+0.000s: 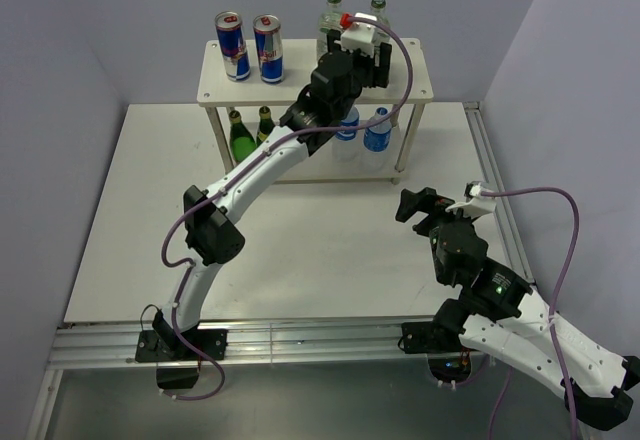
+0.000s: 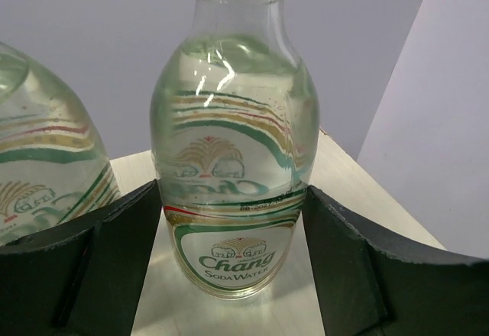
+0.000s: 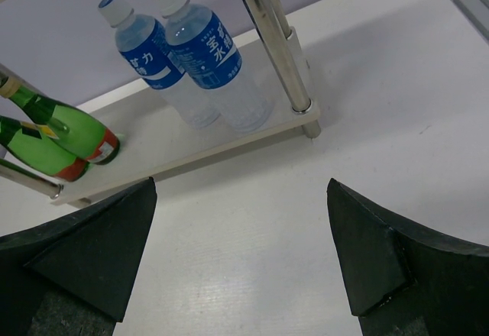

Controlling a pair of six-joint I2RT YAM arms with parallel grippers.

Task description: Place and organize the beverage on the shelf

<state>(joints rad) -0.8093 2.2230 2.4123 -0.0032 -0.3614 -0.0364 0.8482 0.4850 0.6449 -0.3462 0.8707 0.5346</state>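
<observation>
The shelf [image 1: 300, 88] stands at the back of the table. On its top board are two blue-silver-red cans [image 1: 231, 46] [image 1: 267, 48] and two clear green-capped bottles [image 1: 331, 18] [image 1: 378, 8]. My left gripper [image 1: 370, 58] [image 2: 231, 198] is open, its fingers [image 2: 114, 244] close on either side of the right-hand clear bottle [image 2: 233, 145], which stands upright on the board [image 2: 348, 187]. The other clear bottle [image 2: 38, 160] is just to its left. Two blue-capped water bottles [image 1: 347, 125] [image 1: 377, 132] [image 3: 149, 65] [image 3: 206, 53] stand on the lower tier [image 3: 191, 149]. My right gripper [image 1: 440, 210] [image 3: 241, 191] hangs open and empty over the table.
Two green glass bottles [image 1: 241, 138] [image 1: 265, 120] [image 3: 69, 126] [image 3: 34, 149] stand at the left of the lower tier. A silver shelf leg [image 3: 275, 42] rises beside the water bottles. Purple-grey walls close in the back and sides. The white tabletop [image 1: 300, 250] lies before the shelf.
</observation>
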